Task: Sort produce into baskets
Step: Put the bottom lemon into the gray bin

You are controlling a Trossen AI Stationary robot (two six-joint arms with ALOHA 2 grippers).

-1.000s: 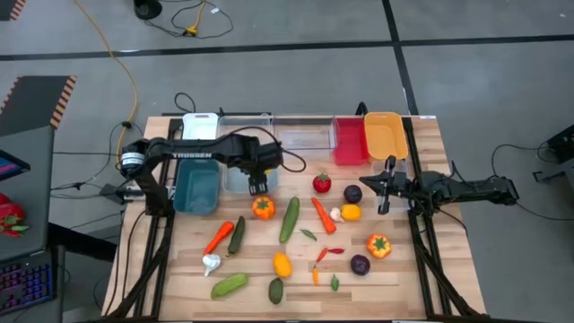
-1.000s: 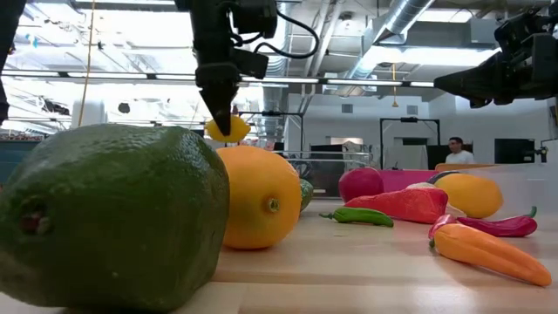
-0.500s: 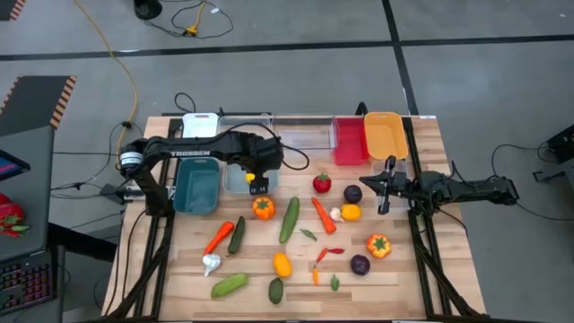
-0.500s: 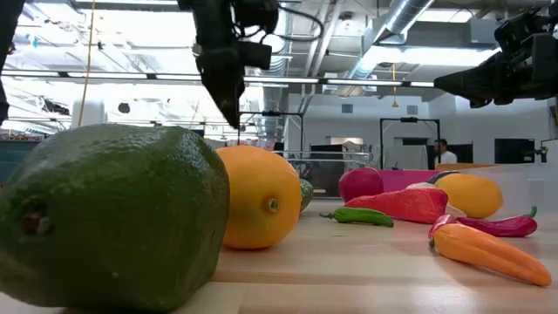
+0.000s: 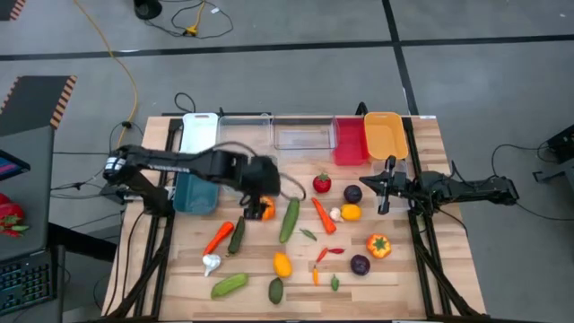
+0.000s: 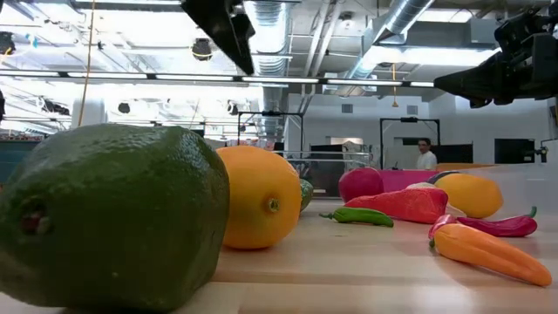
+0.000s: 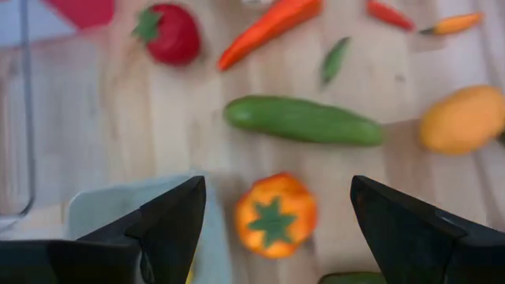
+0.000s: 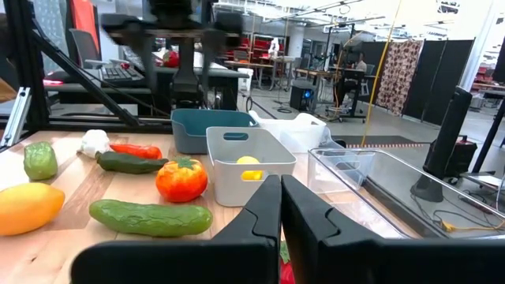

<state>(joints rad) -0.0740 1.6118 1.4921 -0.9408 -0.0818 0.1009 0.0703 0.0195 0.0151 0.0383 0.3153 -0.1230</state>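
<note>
Beside orange pepper point(image 5: 263, 208), diagonal cucumber point(image 5: 289, 220)

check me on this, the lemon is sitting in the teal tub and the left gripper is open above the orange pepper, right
Not quite. The lemon sits in the grey-blue tub, not the teal tub; the right wrist view shows it. The rest holds: the left gripper is open above the orange pepper.

Overhead, table-level and two wrist views, all but the table-level one sharing the orange pepper point(image 5: 263, 208).
</note>
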